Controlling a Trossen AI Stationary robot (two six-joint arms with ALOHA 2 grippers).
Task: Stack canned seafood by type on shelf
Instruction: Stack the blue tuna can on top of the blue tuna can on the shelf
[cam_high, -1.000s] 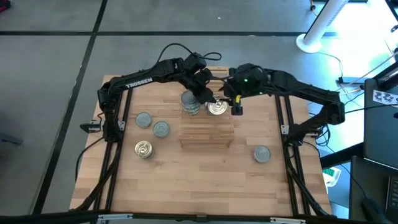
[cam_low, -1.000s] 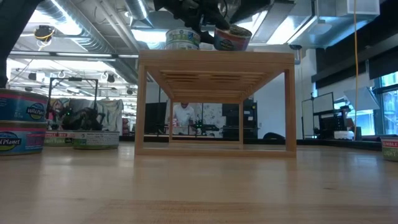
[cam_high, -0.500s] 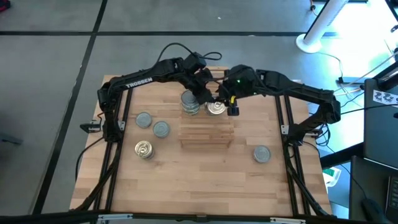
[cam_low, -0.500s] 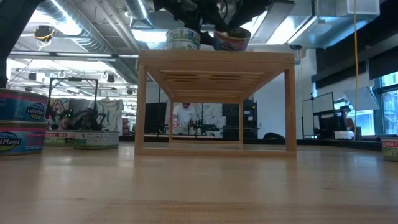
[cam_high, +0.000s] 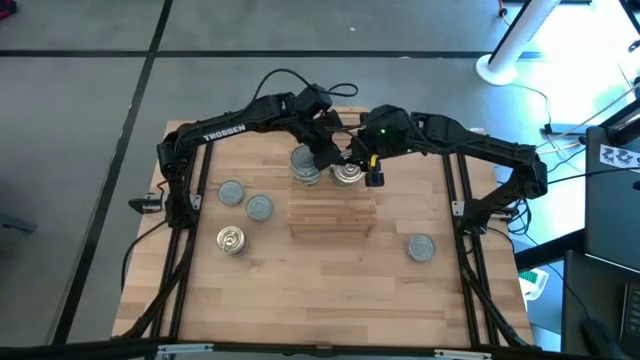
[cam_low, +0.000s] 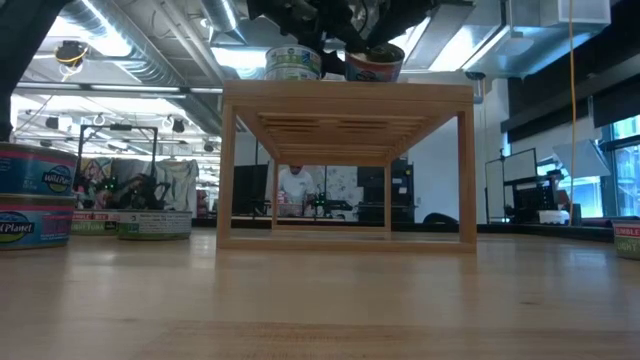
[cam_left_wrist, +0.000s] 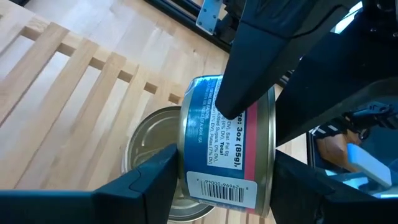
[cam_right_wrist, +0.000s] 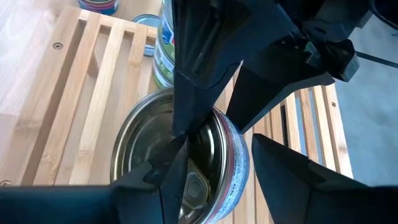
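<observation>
Placing golden ring-pull tin (cam_high: 347, 174) on shelf (cam_high: 332, 212): right end effector (cam_high: 357, 172) clamped on tin; left end effector (cam_high: 322, 158) alongside, grip unclear. Next: lower, release.

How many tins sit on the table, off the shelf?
4. Two grey tins lie side by side on the left, a gold tin in front of them, and one grey tin on the right. The arms may hide others.

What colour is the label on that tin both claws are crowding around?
Blue with a red band: the tin shows best in the left wrist view.
</observation>
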